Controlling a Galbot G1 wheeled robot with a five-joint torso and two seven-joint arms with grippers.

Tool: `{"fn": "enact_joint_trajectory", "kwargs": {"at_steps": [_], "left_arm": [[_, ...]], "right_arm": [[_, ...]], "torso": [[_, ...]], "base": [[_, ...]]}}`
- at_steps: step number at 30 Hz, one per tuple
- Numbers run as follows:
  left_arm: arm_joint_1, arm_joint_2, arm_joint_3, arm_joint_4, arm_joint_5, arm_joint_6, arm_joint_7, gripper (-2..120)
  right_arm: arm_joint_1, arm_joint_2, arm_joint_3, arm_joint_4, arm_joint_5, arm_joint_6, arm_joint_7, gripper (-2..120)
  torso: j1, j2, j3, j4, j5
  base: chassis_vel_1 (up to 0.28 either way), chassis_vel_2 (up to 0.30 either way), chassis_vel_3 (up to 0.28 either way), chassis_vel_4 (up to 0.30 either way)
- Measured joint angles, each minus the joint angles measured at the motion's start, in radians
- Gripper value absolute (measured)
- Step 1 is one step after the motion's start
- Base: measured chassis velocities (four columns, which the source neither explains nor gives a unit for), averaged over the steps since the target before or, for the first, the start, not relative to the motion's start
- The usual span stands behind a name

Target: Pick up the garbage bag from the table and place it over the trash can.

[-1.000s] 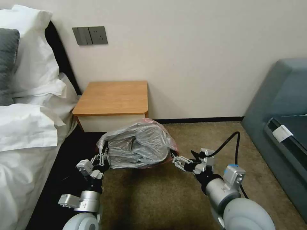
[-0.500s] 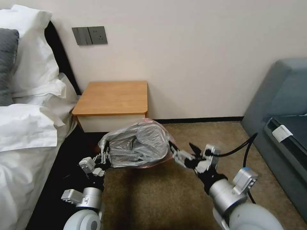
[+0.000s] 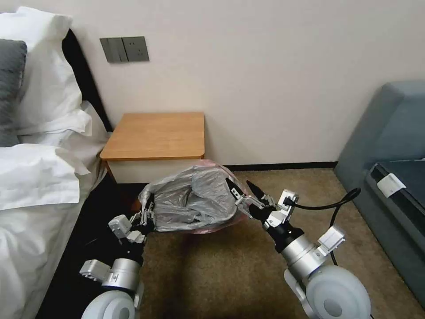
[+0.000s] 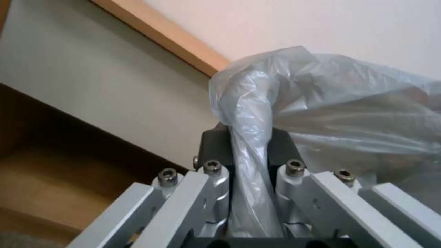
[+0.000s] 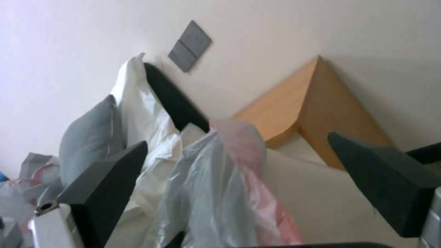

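The garbage bag [image 3: 192, 201] sits in the middle of the head view, low down, in front of the desk [image 3: 155, 135]. It is grey and crinkly, with a pinkish-red edge along its top and right side. It is off the desk and hangs above the brown carpet [image 3: 212, 274]. The trash can is hidden under the bag, so I cannot tell how the bag sits on it.

The left gripper [image 3: 145, 217] is at the lower left of the bag. Its jaws are squeezed tight on a bunched fold of the bag. In the left wrist view the twisted plastic [image 4: 250, 165] runs straight down between the two dark pads [image 4: 212, 148], pinched there.

The right gripper [image 3: 241, 191] is at the right side of the bag, a bit higher than the left one. Its jaws are wide apart, and its two dark fingertips [image 3: 232, 186] stick up and out. In the right wrist view the bag's pink edge [image 5: 250, 179] lies in the gap between the two dark fingers [image 5: 110, 179], and neither one presses on it.

The desk stands against the wall in the upper middle of the frame, with its wooden top bare. A bed with white sheets [image 3: 40, 177] fills the left side. A grey-blue sofa [image 3: 389, 146] is at the right edge.
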Motion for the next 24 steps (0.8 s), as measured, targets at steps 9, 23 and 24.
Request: {"fn": "enact_joint_trajectory", "kwargs": {"at_steps": [9,23,24], "left_arm": [[-0.001,0.000,0.003,-0.016,-0.021,0.011,0.001,9],[-0.003,-0.004,0.006,-0.026,-0.022,0.014,0.010,9],[-0.003,-0.004,0.006,-0.026,-0.022,0.014,0.010,9]], "right_arm": [[0.004,0.011,0.022,-0.037,0.031,0.005,-0.040,100],[0.008,0.022,0.032,-0.046,0.058,0.001,-0.048,55],[0.008,0.022,0.032,-0.046,0.058,0.001,-0.048,55]], "torso": [[0.000,0.000,0.000,0.0000,0.0000],[0.000,0.000,0.000,0.0000,0.0000],[0.000,0.000,0.000,0.0000,0.0000]], "base": [[0.000,0.000,0.000,0.000],[0.000,0.000,0.000,0.000],[0.000,0.000,0.000,0.000]]}}
